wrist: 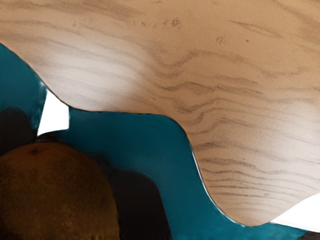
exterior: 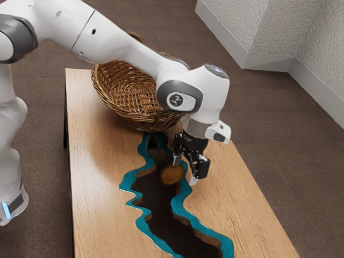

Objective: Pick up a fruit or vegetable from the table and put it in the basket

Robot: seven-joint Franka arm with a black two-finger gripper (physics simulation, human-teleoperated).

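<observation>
In exterior view we see basket (exterior: 121,110), upper middle: woven wicker, rough. Table (exterior: 97,161), lower middle: wood, smooth, slightly shiny. Arm (exterior: 123,47), upper left: smooth, like plastic. Wall (exterior: 282,32), upper right: rough, matt.

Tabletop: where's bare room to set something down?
Bare wood flanks the teal-edged strip, out to the long edges of the table. It's crowded around the wicker basket, and where the gripper hangs by the brownish fruit.

Rough pale walls (exterior: 320,45) with grey baseboards (exterior: 317,88) edge brown flooring (exterior: 269,113).
</observation>
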